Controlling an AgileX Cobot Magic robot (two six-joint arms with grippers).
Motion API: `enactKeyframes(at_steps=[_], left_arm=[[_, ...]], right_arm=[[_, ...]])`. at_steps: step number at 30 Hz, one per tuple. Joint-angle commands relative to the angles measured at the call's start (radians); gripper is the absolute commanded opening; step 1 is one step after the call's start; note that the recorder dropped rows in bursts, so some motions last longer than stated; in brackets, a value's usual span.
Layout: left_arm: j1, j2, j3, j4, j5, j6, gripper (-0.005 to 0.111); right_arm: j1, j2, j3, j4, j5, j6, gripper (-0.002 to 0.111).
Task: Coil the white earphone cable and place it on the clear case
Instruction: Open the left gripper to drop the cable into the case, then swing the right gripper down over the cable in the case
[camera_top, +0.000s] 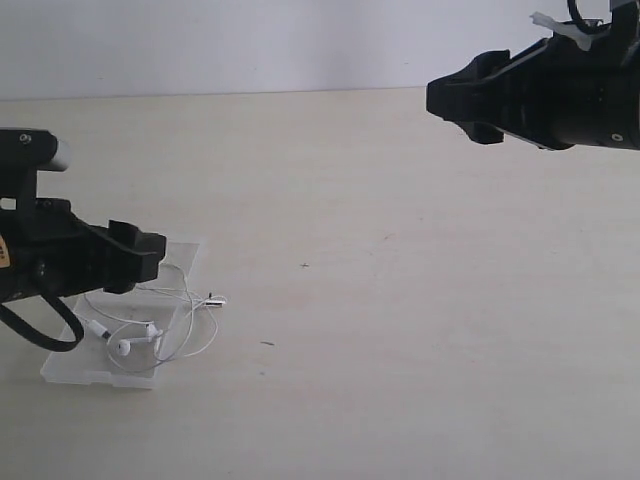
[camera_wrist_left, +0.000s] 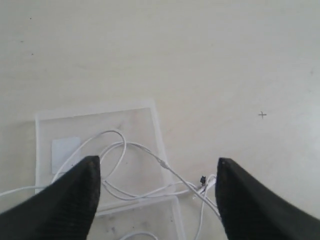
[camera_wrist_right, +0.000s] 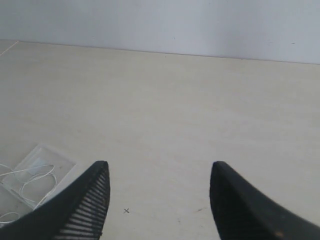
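Observation:
The white earphone cable (camera_top: 165, 322) lies in loose loops on the clear case (camera_top: 70, 370) at the lower left of the exterior view, with some loops and the plug (camera_top: 217, 299) spilling past the case's right edge. Two earbuds (camera_top: 124, 347) rest on the case. My left gripper (camera_top: 150, 255) hovers above the case, open and holding nothing. In the left wrist view the cable (camera_wrist_left: 120, 150) crosses the case (camera_wrist_left: 140, 125), whose white sticker (camera_wrist_left: 65, 150) shows, between the spread fingers of my left gripper (camera_wrist_left: 157, 172). My right gripper (camera_top: 440, 100) hangs high at the upper right, open and empty; its wrist view shows my right gripper (camera_wrist_right: 157, 172), the case (camera_wrist_right: 47, 156) and cable (camera_wrist_right: 32, 182) far off.
The pale wooden table (camera_top: 400, 300) stretches across the view to a white wall (camera_top: 250, 40) at the back. A thick black robot cable (camera_top: 45, 335) loops under the left arm beside the case. Small dark marks (camera_top: 304, 265) dot the tabletop.

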Motion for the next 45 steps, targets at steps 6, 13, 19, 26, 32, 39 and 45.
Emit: enactKeyframes(at_steps=[6,13,19,26,32,39,45], left_arm=[[-0.006,-0.008,-0.005,0.005,-0.025,-0.003,0.062],[-0.082,-0.008,-0.005,0.257,-0.067,-0.023,0.062],[-0.084,-0.008,-0.005,0.286,-0.051,-0.023,0.062],[-0.010,-0.020,-0.005,0.063,-0.040,-0.026,0.062],[0.077,-0.022,0.014,0.061,-0.035,-0.045,0.062],[0.124,-0.022,0.019,0.059,-0.039,-0.055,0.062],[0.123,-0.022,0.019,0.059,-0.046,-0.055,0.062]], right_arm=[[-0.004,-0.006,0.005,0.120,0.003,-0.008,0.057],[-0.004,0.051,0.005,0.144,-0.042,-0.164,0.057],[-0.004,0.117,-0.003,0.151,-0.155,-0.180,0.056],[-0.004,0.309,-0.114,0.006,-0.490,-0.373,0.056],[0.104,0.509,-0.218,-0.003,-0.497,-0.508,0.056],[0.269,0.687,-0.320,-0.003,-0.357,-0.612,0.056],[0.322,0.795,-0.422,-0.003,-0.303,-0.608,0.052]])
